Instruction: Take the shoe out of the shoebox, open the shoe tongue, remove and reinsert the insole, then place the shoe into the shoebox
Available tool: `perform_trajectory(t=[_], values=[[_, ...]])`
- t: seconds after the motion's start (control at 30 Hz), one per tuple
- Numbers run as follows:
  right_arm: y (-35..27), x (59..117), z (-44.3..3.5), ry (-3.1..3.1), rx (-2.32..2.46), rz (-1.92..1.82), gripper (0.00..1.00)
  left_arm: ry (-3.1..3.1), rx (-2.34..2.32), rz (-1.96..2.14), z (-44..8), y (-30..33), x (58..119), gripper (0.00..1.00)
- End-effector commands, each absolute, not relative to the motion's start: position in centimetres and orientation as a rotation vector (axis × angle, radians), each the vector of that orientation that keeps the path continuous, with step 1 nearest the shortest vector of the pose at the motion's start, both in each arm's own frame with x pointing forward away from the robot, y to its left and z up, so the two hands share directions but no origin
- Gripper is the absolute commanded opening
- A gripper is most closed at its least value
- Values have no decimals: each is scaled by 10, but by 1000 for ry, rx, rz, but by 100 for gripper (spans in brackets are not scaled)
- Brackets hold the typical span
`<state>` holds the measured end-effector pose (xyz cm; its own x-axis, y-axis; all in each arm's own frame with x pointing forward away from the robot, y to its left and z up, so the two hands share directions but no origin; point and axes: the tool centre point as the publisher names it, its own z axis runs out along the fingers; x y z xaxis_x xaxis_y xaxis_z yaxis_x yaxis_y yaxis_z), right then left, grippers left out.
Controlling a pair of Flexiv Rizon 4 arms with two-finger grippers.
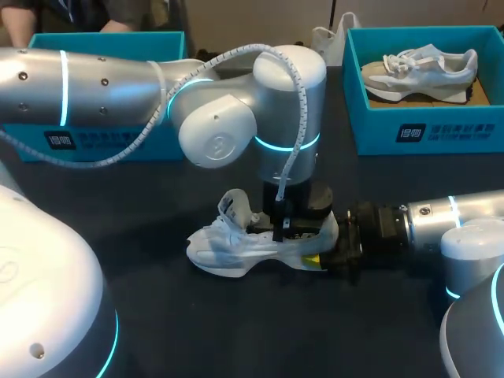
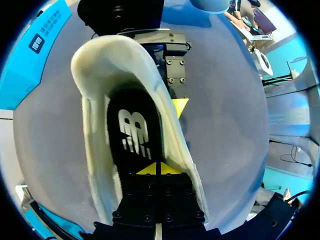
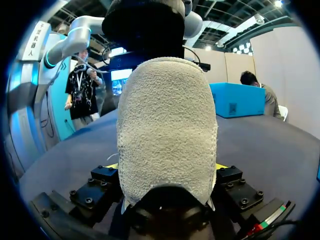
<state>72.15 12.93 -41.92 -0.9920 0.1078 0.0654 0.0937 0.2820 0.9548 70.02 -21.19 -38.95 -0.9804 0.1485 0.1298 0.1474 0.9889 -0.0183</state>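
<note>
White shoe (image 1: 236,248), heel clamped by right gripper (image 1: 335,256) from 3 o'clock; left gripper (image 2: 159,167), tips pressed together, touches the insole (image 2: 131,135) (lying flat). Weak pinch may slip.

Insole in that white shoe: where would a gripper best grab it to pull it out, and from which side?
Probably its heel end, from straight above. The shoe stands upright, opening upward, and only there does the black insole lie bare; walls enclose the rest. The right gripper clamps the heel from behind, steadying it.
</note>
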Motion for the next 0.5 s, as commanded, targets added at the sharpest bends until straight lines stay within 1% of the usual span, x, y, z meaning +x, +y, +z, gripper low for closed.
perform_trajectory(t=[0.03, 0.13, 0.17, 0.2, 0.23, 0.3, 0.37, 0.5], values=[[130, 722, -419, 2511, 199, 1860, 0, -2980, -224, 31, -391, -201, 700, 0], [130, 722, -419, 2511, 199, 1860, 0, -2958, -221, 33, -394, -197, 699, 0], [130, 722, -419, 2511, 199, 1860, 0, -2959, -219, 32, -395, -196, 699, 4], [130, 722, -419, 2511, 199, 1860, 0, -2957, -217, 34, -395, -196, 698, 19], [130, 722, -419, 2511, 199, 1860, 0, -2958, -210, 39, -396, -195, 698, 30], [130, 722, -419, 2511, 199, 1860, 0, -2959, -205, 46, -396, -195, 697, 33], [130, 722, -419, 2511, 199, 1860, 0, -2958, -194, 56, -397, -194, 697, 41], [130, 722, -419, 2511, 199, 1860, 0, -2970, -185, 57, -401, -194, 695, 44]])
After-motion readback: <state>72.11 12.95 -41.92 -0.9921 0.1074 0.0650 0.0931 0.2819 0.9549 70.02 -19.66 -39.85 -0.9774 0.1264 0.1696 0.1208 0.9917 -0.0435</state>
